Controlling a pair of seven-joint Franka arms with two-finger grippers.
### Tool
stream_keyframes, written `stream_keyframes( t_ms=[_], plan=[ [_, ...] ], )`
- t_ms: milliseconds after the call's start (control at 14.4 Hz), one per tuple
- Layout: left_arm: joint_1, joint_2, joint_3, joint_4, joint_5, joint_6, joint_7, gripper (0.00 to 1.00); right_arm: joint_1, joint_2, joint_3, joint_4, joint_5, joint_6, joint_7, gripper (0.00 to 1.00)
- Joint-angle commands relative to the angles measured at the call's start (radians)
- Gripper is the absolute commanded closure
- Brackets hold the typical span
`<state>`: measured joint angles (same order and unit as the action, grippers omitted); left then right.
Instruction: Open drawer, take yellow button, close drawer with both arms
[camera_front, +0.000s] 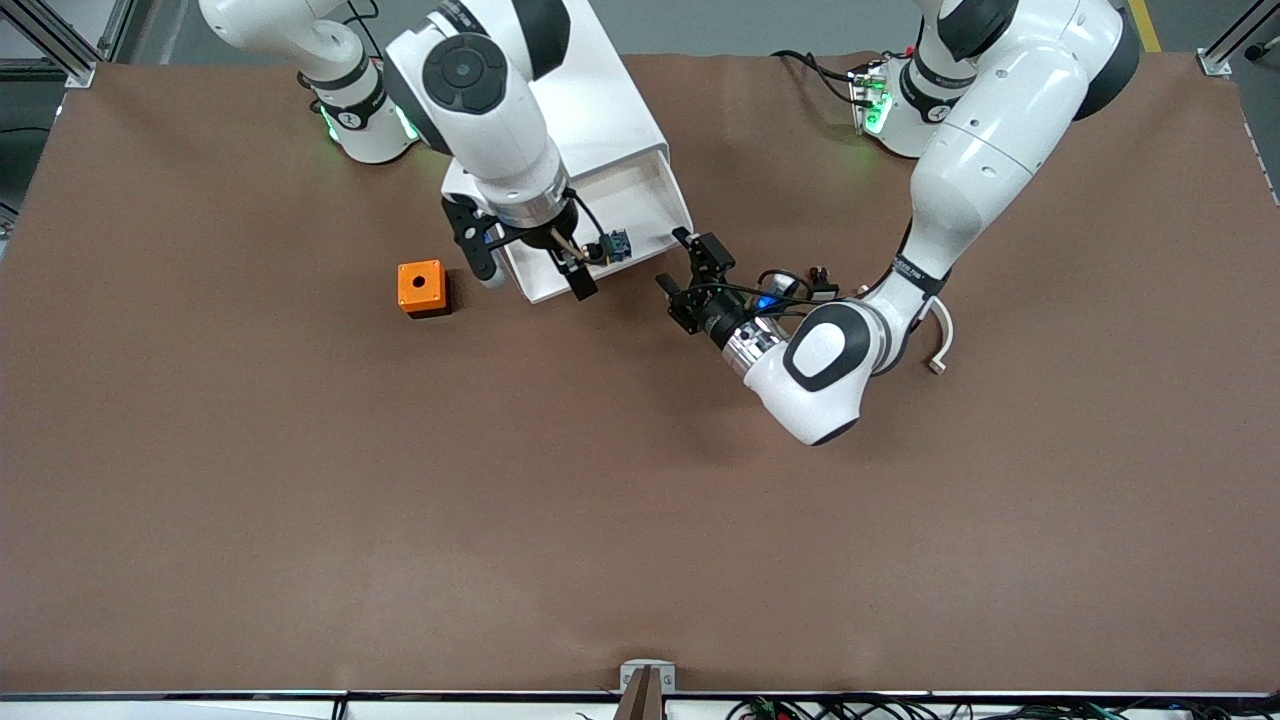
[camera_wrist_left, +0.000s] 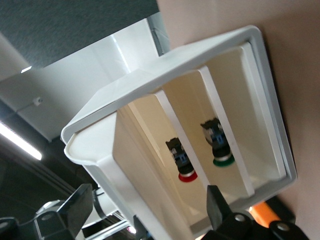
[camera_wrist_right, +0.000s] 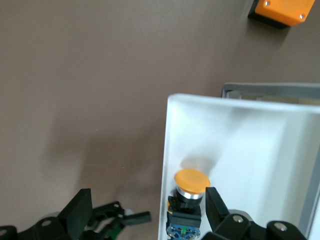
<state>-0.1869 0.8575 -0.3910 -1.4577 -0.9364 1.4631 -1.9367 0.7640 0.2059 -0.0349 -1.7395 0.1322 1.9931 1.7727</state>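
The small push button with round orange cap, black body and blue rear (camera_wrist_right: 188, 200) lies on its side in the pulled-out white top drawer (camera_front: 640, 215), right under my right gripper (camera_front: 530, 262), long axis flat along the drawer floor, cap end toward the drawer's side wall on the orange cube's side. My right fingers (camera_wrist_right: 218, 210) are spread wide, nothing held. Drawer wall sits just beside the button. My left gripper (camera_front: 692, 278) is spread too, empty, just off the drawer's corner. Orange plastic cube with a hole (camera_front: 421, 288) is well clear, toward the right arm's end.

Robotics lab, two white arms (camera_front: 960, 190) bolted at a brown-covered table (camera_front: 300, 500), aluminium framing, loose cables
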Motion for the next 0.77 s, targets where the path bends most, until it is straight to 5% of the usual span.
stream_keyframes(
  t_ms=[0, 557, 696],
  plan=[
    [0.014, -0.002, 0.0, 0.025, -0.009, 0.002, 0.157, 0.0, 0.038, 0.003, -0.007, -0.024, -0.026, 0.016, 0.031, 0.0],
    [0.001, -0.017, 0.053, 0.22, 0.172, 0.005, 0.621, 0.0, 0.098, 0.003, -0.007, -0.097, -0.094, 0.096, 0.105, 0.0],
    [0.012, -0.04, 0.067, 0.25, 0.212, 0.016, 0.738, 0.0, 0.107, 0.004, -0.007, -0.097, -0.106, 0.093, 0.103, 0.3]
  ],
)
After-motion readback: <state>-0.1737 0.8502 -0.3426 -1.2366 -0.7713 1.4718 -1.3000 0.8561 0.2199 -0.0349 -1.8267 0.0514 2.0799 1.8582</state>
